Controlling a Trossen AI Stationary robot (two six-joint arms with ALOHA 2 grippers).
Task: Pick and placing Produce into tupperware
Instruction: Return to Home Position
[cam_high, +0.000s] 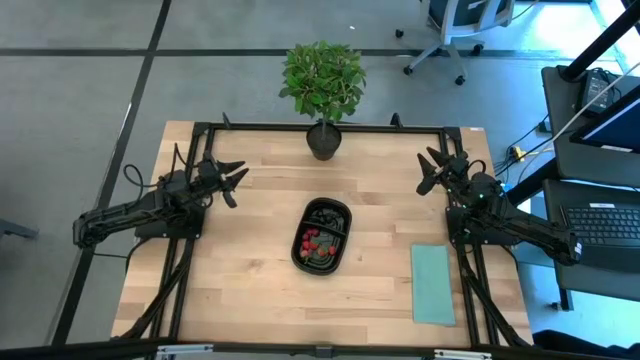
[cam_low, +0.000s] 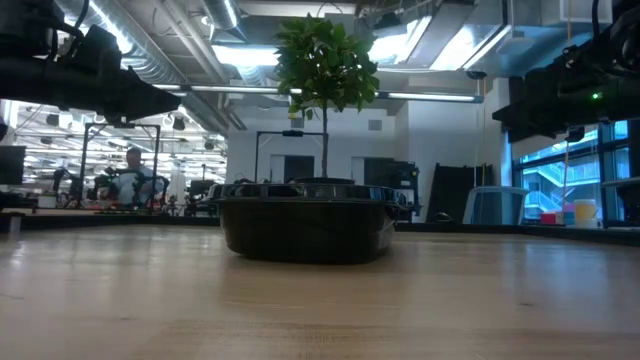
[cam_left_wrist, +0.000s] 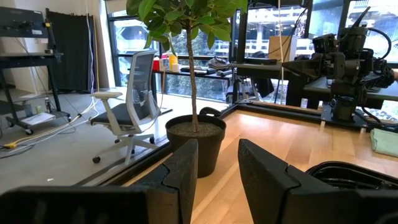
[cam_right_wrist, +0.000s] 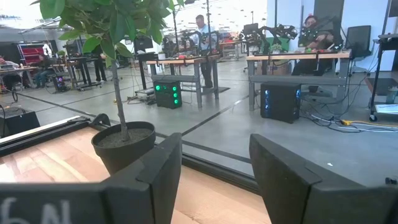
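Observation:
The black oval tupperware tray (cam_high: 322, 235) rests flat on the wooden table at its middle and holds several red and dark maroon produce pieces (cam_high: 314, 243). It also shows in the low view (cam_low: 307, 222), and its rim shows in the left wrist view (cam_left_wrist: 348, 173). My left gripper (cam_high: 238, 180) hovers open and empty above the table's left part. My right gripper (cam_high: 430, 168) hovers open and empty above the far right part. Each wrist view shows its own two fingers apart with nothing between them, in the left (cam_left_wrist: 217, 168) and in the right (cam_right_wrist: 214, 165).
A leafy potted plant (cam_high: 323, 95) stands at the middle of the table's far edge. A pale teal rectangular sheet (cam_high: 432, 284) lies flat near the table's near right corner. Bare wood surrounds the tray. Chairs, desks and people show in the room beyond.

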